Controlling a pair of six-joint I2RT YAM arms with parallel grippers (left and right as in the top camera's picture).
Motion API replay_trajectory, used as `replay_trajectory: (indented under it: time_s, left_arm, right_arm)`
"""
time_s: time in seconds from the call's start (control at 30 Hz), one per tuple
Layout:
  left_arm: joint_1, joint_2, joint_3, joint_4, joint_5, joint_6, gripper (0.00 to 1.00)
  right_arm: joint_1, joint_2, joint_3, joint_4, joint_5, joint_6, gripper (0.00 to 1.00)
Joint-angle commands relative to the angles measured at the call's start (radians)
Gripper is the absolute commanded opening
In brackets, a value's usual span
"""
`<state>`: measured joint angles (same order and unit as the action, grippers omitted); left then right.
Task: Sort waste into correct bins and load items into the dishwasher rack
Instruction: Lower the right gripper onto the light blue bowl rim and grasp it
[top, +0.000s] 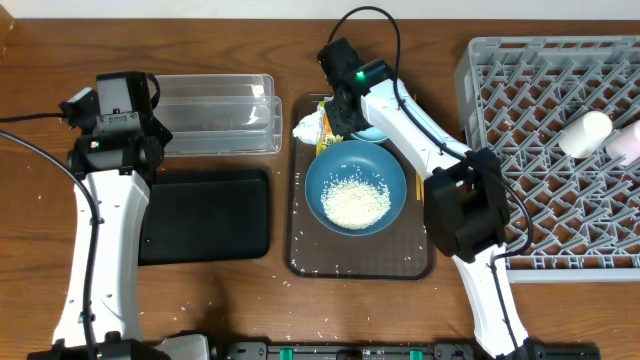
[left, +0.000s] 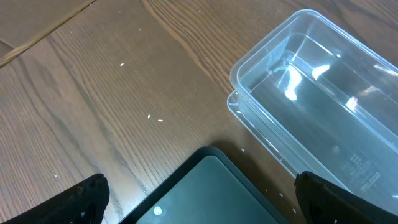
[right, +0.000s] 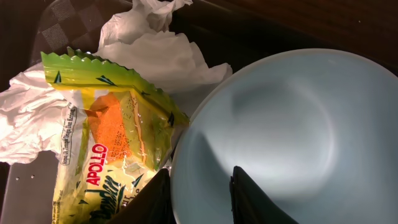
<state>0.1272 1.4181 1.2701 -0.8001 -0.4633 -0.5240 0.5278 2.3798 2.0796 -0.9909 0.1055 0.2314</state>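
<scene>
1. Right claw (right: 199, 196) sits low over the small light-blue bowl (right: 280, 124). Jaws are partly apart and straddle the rim, one finger outside, one inside. A gap shows between the inner finger and the rim, so it is not clamped on the bowl.
2. Yellow-green snack wrapper (right: 106, 143) lies just beside that bowl at its 9 o'clock, with its edge against the rim. It rests partly on the crumpled white tissue (right: 155, 56), which spreads out past the wrapper's 12 and 9 o'clock sides.
3. Seen from overhead, all three sit at the 12 o'clock end of the brown serving tray (top: 300, 250).
4. Large blue bowl (top: 355, 170) is mid-tray, at 6 o'clock of the small bowl. The rice heap (top: 355, 203) is inside it.
5. Left claw (left: 202, 202) is fully released and empty. It hovers over the bench (left: 93, 93) where the clear tub (left: 311, 93) and the black tray (left: 211, 186) meet.
6. Tub sits at 12 o'clock of the black tray, close to it. Both are at 9 o'clock of the serving tray, and both look empty.
7. Grey dishwasher rack (top: 530, 200) is at the bench's 3 o'clock end. The white cup (top: 585, 133) lies on its lattice toward the 3 o'clock edge.
8. Stray rice grains (left: 155, 118) are scattered on the bench near the tub.
</scene>
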Motion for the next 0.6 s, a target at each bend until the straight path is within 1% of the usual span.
replay_trajectory:
  time_s: [0.0,0.07,0.37,0.47,0.57]
  left_arm:
    - [0.002,0.002,-0.001,-0.001,-0.016,-0.005,0.98]
    - [0.002,0.002,-0.001,-0.001,-0.016,-0.005,0.98]
    - [0.002,0.002,-0.001,-0.001,-0.016,-0.005,0.98]
    - [0.002,0.002,-0.001,-0.001,-0.016,-0.005,0.98]
    - [0.002,0.002,-0.001,-0.001,-0.016,-0.005,0.98]
  right_arm:
    - [0.006,-0.005,-0.008,0.000,0.011,0.008,0.30]
    - [0.006,-0.005,-0.008,0.000,0.011,0.008,0.28]
    - [0.006,-0.005,-0.030,0.008,0.018,0.008,0.25]
    - [0.006,-0.005,-0.031,0.008,0.018,0.008,0.22]
    - [0.007,-0.005,-0.031,0.008,0.018,0.014,0.16]
